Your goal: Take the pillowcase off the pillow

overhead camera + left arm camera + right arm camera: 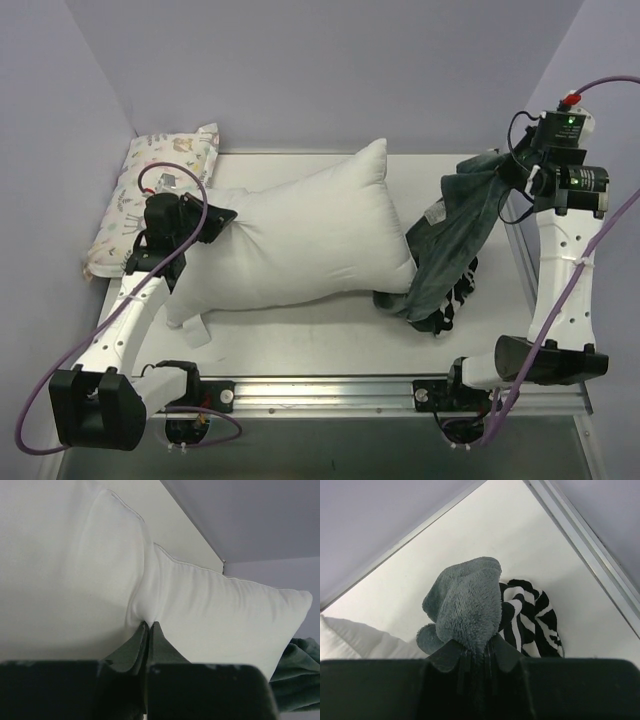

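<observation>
The big white pillow [300, 245] lies bare across the middle of the table. My left gripper [213, 218] is shut on a pinch of the pillow [200, 600] at its left end, the left gripper [149, 625] tips buried in the fabric. The dark grey-green pillowcase [455, 235] hangs off the pillow at the right, from my raised right gripper [508, 168] down to the table, its lower end resting beside the pillow's right corner. In the right wrist view my right gripper [476, 649] is shut on the plush pillowcase [467, 605], whose zebra-striped face shows at the right.
A smaller pastel animal-print pillow [150, 190] lies at the back left, behind my left arm. A metal rail [330, 390] runs along the table's near edge. Purple walls close the back and sides.
</observation>
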`<state>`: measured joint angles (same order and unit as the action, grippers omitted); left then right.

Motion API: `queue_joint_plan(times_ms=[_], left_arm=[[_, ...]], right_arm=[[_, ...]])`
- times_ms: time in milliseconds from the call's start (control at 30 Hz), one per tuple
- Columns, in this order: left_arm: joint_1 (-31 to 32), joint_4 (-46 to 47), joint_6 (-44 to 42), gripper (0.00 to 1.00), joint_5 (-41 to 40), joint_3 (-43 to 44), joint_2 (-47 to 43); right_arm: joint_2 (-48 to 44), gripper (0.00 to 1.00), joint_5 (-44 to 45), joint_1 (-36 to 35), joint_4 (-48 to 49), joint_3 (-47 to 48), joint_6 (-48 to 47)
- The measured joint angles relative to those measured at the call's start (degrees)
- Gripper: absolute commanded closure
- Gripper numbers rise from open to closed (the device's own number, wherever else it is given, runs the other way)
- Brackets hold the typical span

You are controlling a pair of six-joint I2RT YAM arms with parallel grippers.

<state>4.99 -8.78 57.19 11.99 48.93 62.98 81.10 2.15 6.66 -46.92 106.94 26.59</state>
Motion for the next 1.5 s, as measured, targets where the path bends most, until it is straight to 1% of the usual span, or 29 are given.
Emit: queue_joint_plan(times_ms=[167,433,567,900,1033,1133,1200,1233,1267,1333,1367,1433,1500], left_arm=[[2.01,0.74,0.24,1.0,-1.29,0.0,0.94],[4.26,2.14,0.66,1.0,-3.17,0.0,2.45],[5.49,2.99,0.7,1.0,-4.35,0.0,3.45],[8.63,4.9,0.83,1.0,-6.47,0.0,5.86],[9.94,5.62,0.83,1.0,-7.39,0.0,6.69],[10.73,6.08,0.81,1.0,-7.93,0.0,7.02],[11.17,6.45,0.79,1.0,-8.33,-0.09,7.13],[11.3,6.6,0.74,1.0,-8.44,-0.2,7.19],[11.45,6.82,0.72,1.0,-8.52,-0.37,7.23],[11.76,7.32,0.63,1.0,-8.66,-0.9,7.26],[11.91,7.61,0.61,1.0,-8.79,-1.22,7.26],[12.46,8.37,0.59,1.0,-8.98,-2.08,7.26],[13.07,9.33,0.5,1.0,-9.29,-2.95,7.21]], right_arm=[[-3.72,1.0,0.7,0.0,-1.66,2.93,-0.02],[-10.88,1.0,3.78,0.11,-3.89,13.66,-1.05],[-13.31,1.0,4.28,0.11,-4.92,15.3,-1.31],[-12.22,1.0,4.48,0.11,-5.68,18.03,-2.58],[-11.19,1.0,4.46,0.11,-5.25,17.14,-2.6],[-12.98,1.0,4.44,0.11,-2.03,8.66,-2.54],[-14.99,0.99,4.44,0.11,1.33,0.07,-2.34],[-15.72,0.97,4.44,0.11,2.43,-4.22,-2.16],[-16.31,0.91,4.44,0.11,4.17,-9.42,-1.92],[-17.16,0.84,4.11,0.11,7.48,-18.6,-1.07],[-17.16,0.75,3.82,0.04,8.96,-22.97,-0.68],[-17.35,0.69,3.56,-0.44,12.41,-32.26,0.46],[-17.49,0.6,3.58,-1.36,14.23,-39.87,1.27]])
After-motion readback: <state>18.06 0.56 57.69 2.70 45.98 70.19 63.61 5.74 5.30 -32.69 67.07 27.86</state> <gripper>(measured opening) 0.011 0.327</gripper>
